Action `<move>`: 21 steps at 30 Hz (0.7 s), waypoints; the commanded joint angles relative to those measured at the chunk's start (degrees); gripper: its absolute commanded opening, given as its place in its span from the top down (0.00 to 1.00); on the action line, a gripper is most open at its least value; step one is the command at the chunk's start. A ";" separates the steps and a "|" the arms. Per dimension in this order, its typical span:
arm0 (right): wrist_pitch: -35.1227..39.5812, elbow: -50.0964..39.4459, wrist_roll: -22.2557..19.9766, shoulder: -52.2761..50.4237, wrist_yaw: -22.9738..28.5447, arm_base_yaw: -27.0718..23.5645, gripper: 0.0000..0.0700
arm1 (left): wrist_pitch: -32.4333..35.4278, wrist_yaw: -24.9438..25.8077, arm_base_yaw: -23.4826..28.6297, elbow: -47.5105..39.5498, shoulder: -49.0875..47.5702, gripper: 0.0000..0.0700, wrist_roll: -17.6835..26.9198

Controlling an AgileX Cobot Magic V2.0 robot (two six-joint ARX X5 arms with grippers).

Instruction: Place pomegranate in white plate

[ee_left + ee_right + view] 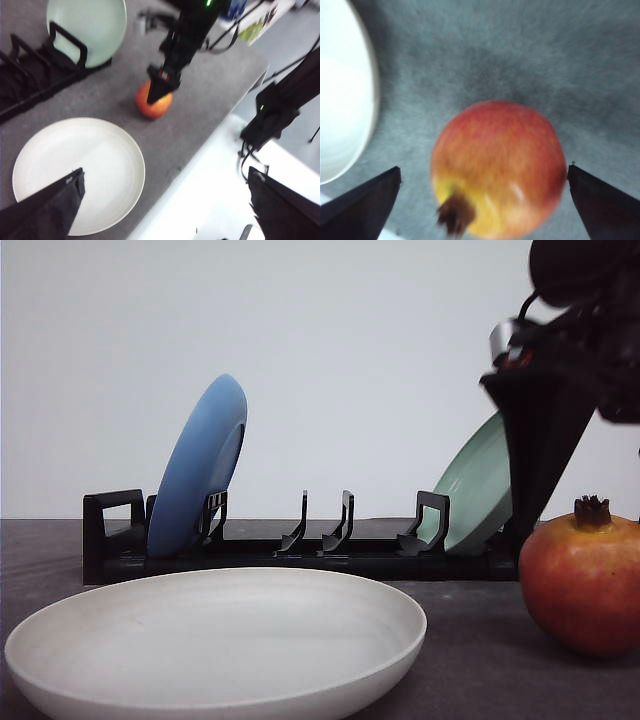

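— Looking across the grey table point(470, 640), what takes up the most room?

— The white plate point(220, 640), lying flat and bare at the near side. Behind it stands a black dish rack point(300, 550) with a blue plate point(200, 465) leaning in its left end and a pale green plate point(480, 485) leaning in its right end.

— And the arms?

— The right arm point(192, 30) reaches down over the right part of the table, dark and bulky in the front view. From the left wrist camera its right gripper point(159, 90) tapers to a point just above the fruit.

— Is that claw shut?

— No. In the right wrist view the right gripper's point(482, 200) two dark fingers point(360, 205) stand wide apart, one on either side of the fruit, with a clear gap of table showing between the left finger and the skin and the right finger's tip right at the fruit's edge. It holds nothing.

— The other claw?

— The left gripper point(165, 210) hangs above the near edge of the white plate, its fingers spread far apart and empty.

— Where's the fruit itself?

— The pomegranate point(583, 575) sits on the table to the right of the white plate, near it but not touching. It's red-orange with a yellowish patch, and its small dark crown point(592, 510) points upward in the front view.
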 commanded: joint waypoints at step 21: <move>-0.02 0.85 0.07 8.42 4.60 2.61 0.30 | -2.52 -1.66 -0.83 0.90 -2.15 0.09 -3.05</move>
